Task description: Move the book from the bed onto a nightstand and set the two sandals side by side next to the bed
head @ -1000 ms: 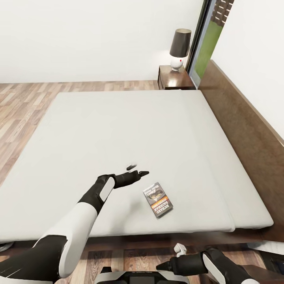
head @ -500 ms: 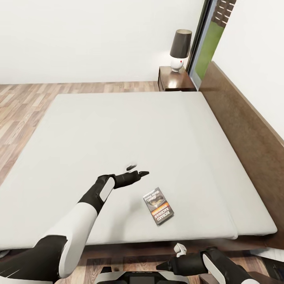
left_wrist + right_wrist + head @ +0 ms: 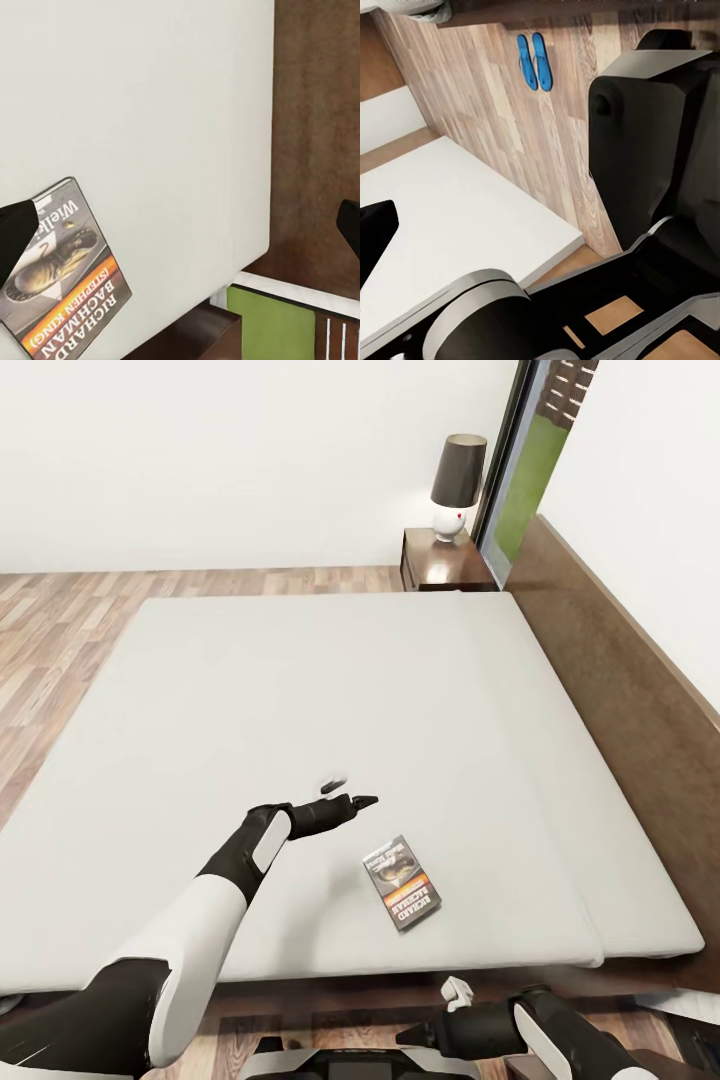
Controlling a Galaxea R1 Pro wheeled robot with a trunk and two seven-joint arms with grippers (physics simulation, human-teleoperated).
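The book (image 3: 402,880), dark cover with an orange band, lies flat on the pale mattress of the bed (image 3: 300,690), close to its near edge. My left gripper (image 3: 347,792) hovers open just above the mattress, a little left of and beyond the book, with nothing between its fingers. In the left wrist view the book (image 3: 64,274) lies near one dark fingertip (image 3: 15,240). My right gripper (image 3: 432,1013) is open and low, in front of the bed frame. Two blue sandals (image 3: 534,61) lie side by side on the plank floor. The nightstand (image 3: 445,560) stands past the bed's far corner.
A lamp (image 3: 457,485) with a dark shade sits on the nightstand. The dark wooden headboard (image 3: 620,660) runs along the bed's right side, with a tall window (image 3: 525,460) behind it. Plank floor (image 3: 50,630) lies to the left. My robot base (image 3: 660,150) is near the bed's edge.
The whole head view shifted slightly a second ago, so the camera moved. Both arms keep the same places in the view, but the book now appears slightly nearer to me.
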